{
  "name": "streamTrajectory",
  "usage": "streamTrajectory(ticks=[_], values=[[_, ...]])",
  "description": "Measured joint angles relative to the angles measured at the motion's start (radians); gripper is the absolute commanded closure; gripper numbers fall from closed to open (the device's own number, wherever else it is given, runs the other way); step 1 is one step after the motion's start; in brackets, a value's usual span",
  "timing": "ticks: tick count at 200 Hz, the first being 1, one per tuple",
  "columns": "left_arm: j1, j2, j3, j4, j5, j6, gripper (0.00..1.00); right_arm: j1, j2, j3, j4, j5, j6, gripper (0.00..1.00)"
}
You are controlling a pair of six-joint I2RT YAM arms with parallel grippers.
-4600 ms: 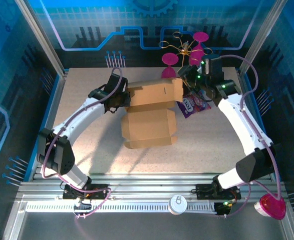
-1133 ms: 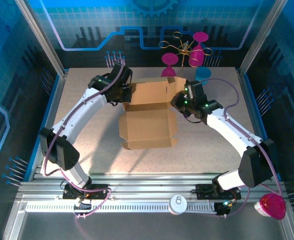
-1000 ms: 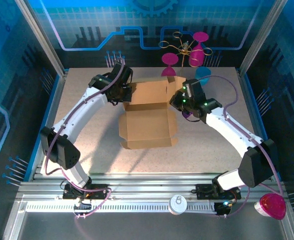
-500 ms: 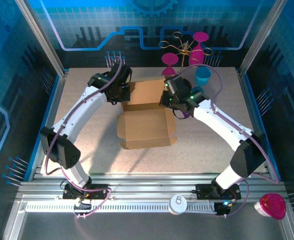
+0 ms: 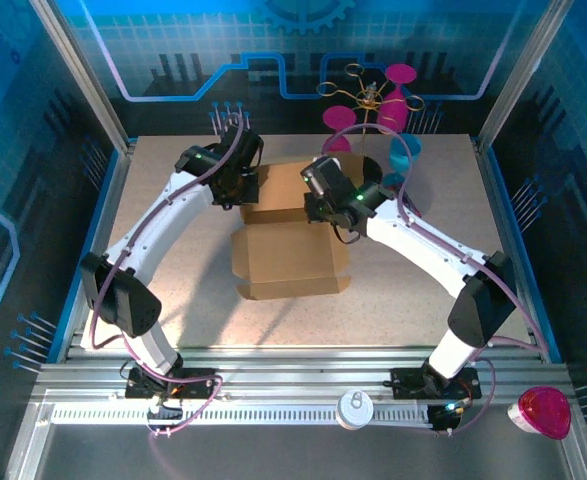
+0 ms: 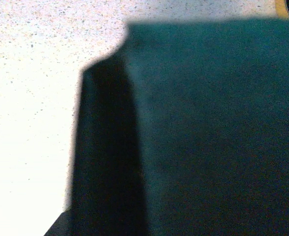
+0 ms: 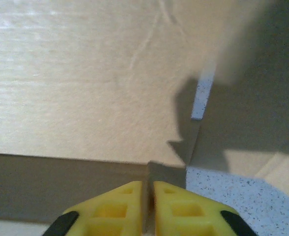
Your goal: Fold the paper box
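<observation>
The paper box (image 5: pixel 291 262) is brown cardboard lying open in the middle of the table, its tray part nearest me and a rear panel (image 5: pixel 278 190) behind it. My left gripper (image 5: pixel 245 190) sits at the left end of that rear panel, shut on its edge. In the left wrist view a shaded sheet of the paper box (image 6: pixel 213 123) hides the fingers. My right gripper (image 5: pixel 313 207) reaches over the rear panel from the right. Its yellow fingers (image 7: pixel 119 206) stand almost together, the right gripper (image 7: pixel 148 184) tips against a cardboard wall (image 7: pixel 85 88).
Magenta glasses (image 5: pixel 340 120) and a gold wire stand (image 5: pixel 358 95) stand at the back, with a blue cup (image 5: pixel 405 152) beside them. A magenta item (image 5: pixel 543 413) and a white disc (image 5: pixel 355 407) lie on the front rail. Speckled tabletop (image 5: pixel 173 290) lies open left of the box.
My right arm has swung left from the box's right end to over the rear panel. The box slid slightly left. The left arm rose a little.
</observation>
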Motion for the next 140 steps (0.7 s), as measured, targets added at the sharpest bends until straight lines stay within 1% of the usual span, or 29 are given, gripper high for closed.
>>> streamTrajectory(ticks=[28, 46, 59, 67, 80, 89, 105, 123, 135, 140], values=[[0.0, 0.002, 0.0, 0.003, 0.014, 0.0, 1.0, 0.01, -0.002, 0.031, 0.007, 0.002, -0.067, 0.5], [0.003, 0.002, 0.0, 0.005, 0.026, 0.0, 1.0, 0.011, -0.018, 0.055, 0.0, 0.002, -0.12, 0.4], [0.011, 0.002, -0.001, 0.011, 0.041, 0.001, 1.0, 0.007, -0.043, 0.082, -0.01, -0.006, -0.15, 0.35], [0.021, 0.002, -0.002, 0.017, 0.053, 0.001, 1.0, 0.0, -0.071, 0.095, -0.008, -0.024, -0.163, 0.34], [0.041, 0.002, -0.003, 0.025, 0.076, 0.004, 1.0, -0.033, -0.137, 0.1, 0.0, -0.092, -0.179, 0.33], [0.058, 0.002, -0.003, 0.027, 0.094, 0.009, 1.0, -0.083, -0.192, 0.097, 0.017, -0.168, -0.179, 0.35], [0.086, 0.002, -0.003, 0.027, 0.134, 0.024, 1.0, -0.238, -0.304, 0.054, 0.097, -0.34, -0.167, 0.37], [0.114, 0.002, -0.003, 0.027, 0.191, 0.047, 1.0, -0.442, -0.406, -0.023, 0.19, -0.516, -0.134, 0.5], [0.129, 0.002, -0.003, 0.027, 0.235, 0.062, 1.0, -0.541, -0.439, -0.083, 0.256, -0.622, -0.107, 0.55], [0.134, 0.002, -0.003, 0.027, 0.253, 0.069, 1.0, -0.567, -0.445, -0.108, 0.283, -0.662, -0.091, 0.57]])
